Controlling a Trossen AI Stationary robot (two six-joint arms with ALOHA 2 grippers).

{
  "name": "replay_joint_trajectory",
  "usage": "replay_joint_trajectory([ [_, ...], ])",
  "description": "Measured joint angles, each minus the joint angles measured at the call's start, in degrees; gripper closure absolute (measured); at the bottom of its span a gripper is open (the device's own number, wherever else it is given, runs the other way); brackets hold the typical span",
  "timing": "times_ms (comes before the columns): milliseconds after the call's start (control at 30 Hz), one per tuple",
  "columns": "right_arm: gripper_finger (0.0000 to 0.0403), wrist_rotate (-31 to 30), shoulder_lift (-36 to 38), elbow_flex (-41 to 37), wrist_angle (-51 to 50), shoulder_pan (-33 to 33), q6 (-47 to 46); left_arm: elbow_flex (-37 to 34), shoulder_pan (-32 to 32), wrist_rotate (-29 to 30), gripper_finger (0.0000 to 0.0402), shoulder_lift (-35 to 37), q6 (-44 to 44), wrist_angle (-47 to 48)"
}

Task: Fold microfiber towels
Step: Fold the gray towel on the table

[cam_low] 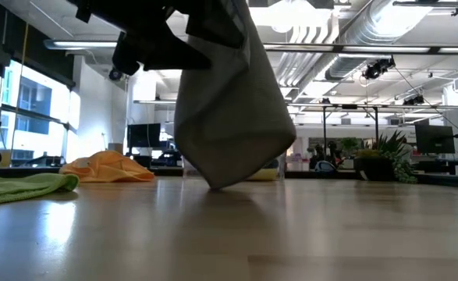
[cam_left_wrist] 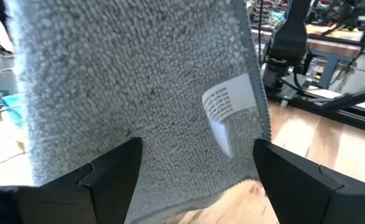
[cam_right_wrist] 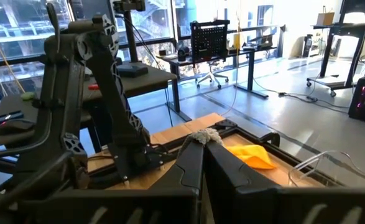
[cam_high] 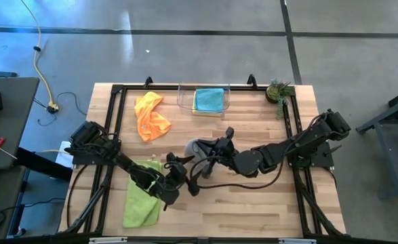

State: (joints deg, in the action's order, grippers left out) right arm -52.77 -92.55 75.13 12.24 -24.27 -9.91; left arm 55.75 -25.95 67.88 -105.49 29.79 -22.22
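A grey towel (cam_low: 232, 101) hangs in the middle of the table from my right gripper (cam_right_wrist: 202, 146), which is shut on it. My left gripper (cam_left_wrist: 198, 168) is open and level, its fingers standing either side of the towel's lower part, which shows a white label (cam_left_wrist: 229, 102); I see no touch. A lime green towel (cam_high: 143, 193) lies flat at the near left. Crumpled at the far left lies an orange towel (cam_high: 151, 115). A teal towel (cam_high: 209, 99) rests on a yellow one (cam_high: 209, 112) in the bin. My right gripper pinches a small tuft of the grey towel (cam_right_wrist: 202, 134) between its two fingertips, the fingers about level. The towel hangs slack below the fingers in a bunch. Whether its lowest corner (cam_low: 215, 186) touches the table top or hangs just above it I cannot tell.
A clear plastic bin (cam_high: 185, 102) stands at the far edge, with a small potted plant (cam_high: 278, 90) at the far right corner. A black frame (cam_high: 110, 135) runs around the wooden table. Bare wood lies at the near right.
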Motion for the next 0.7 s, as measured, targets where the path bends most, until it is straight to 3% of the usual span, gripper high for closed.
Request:
replay_joint_trajectory([
  [700,0.0403,0.63,0.02,0.02,1.85,0.31,4.91,-0.02,-2.86,0.08,0.0106,0.42,-5.02,-4.35],
])
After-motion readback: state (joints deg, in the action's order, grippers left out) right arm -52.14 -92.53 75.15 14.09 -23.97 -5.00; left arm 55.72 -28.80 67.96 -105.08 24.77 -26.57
